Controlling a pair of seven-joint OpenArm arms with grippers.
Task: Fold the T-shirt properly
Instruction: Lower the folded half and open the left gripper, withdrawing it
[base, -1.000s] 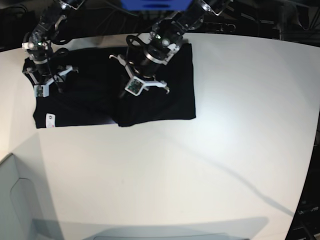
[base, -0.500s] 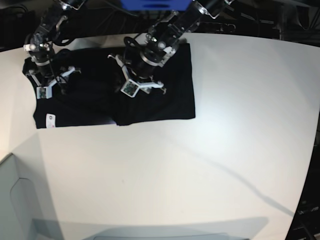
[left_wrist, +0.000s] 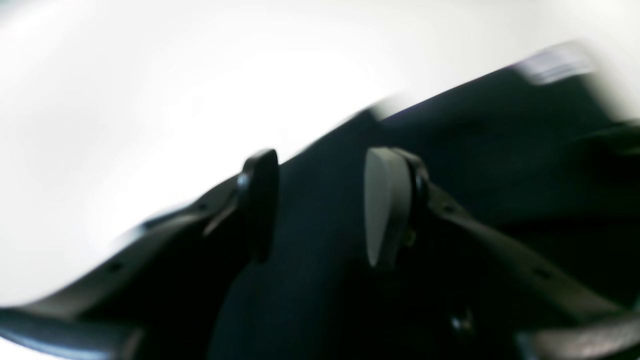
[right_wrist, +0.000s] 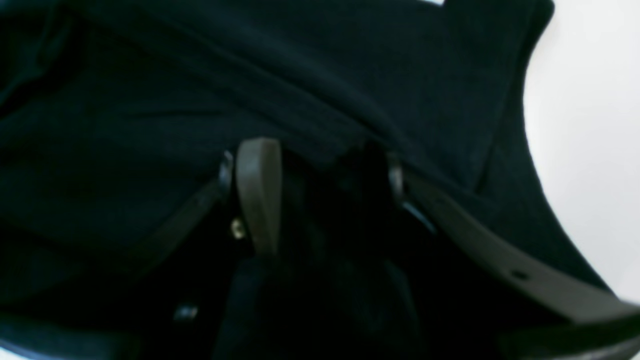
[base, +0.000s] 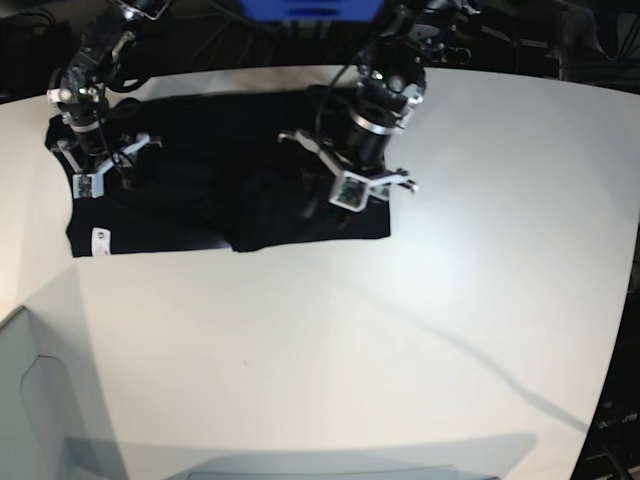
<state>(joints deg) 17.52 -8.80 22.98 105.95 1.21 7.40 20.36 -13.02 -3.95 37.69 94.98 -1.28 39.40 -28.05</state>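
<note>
Soft, light, limp black T-shirt at upper left of the tabletop, best pinched at hem corners; left gripper and right gripper jaws spread, holding nothing.

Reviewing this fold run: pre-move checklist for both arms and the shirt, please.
1. left gripper open: ok, a gap between the fingers, nothing in it.
2. Left gripper over the T-shirt: ok, near its table-side edge; touching, cannot tell.
3. right gripper open: ok, fingers apart.
4. Cloth between right fingers: cannot tell, too dark.
5. Fold flat: not ok, layers bunch mid-shirt.
6. white tag exposed: ok, at a shirt corner.
</note>
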